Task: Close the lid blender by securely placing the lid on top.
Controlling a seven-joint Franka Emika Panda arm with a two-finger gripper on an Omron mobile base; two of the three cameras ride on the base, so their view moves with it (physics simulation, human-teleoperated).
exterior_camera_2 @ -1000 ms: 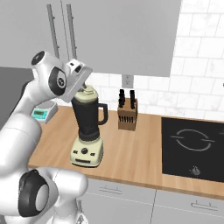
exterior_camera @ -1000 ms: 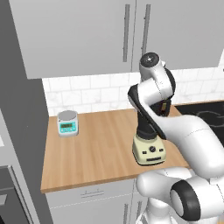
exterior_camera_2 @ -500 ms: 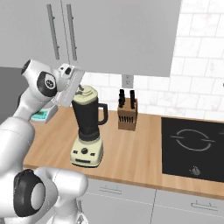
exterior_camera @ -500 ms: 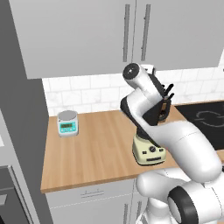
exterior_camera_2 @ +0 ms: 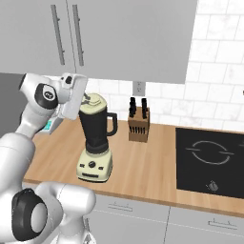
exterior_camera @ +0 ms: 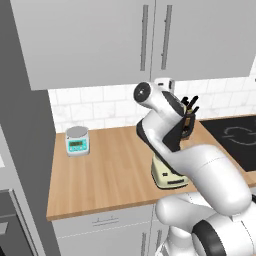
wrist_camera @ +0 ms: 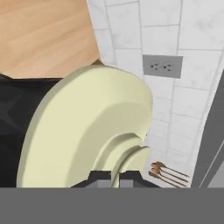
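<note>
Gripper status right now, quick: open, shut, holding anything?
Gripper: shut on the lid, jaws pinching its centre knob, at the blender jar's top.

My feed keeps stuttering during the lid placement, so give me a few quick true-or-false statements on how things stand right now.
1. The lid sits tilted at the top of the blender jar. True.
2. The hand has its fingertips at the lid's raised centre knob. True.
3. The knife block stands to the left of the blender in the right base view. False: it stands to the blender's right, nearer the cooktop.
4. The scale sits on top of the cooktop. False: it rests on the wooden counter near the wall, far from the cooktop.
5. The blender lies on its side. False: it stands upright on its cream base.
</note>
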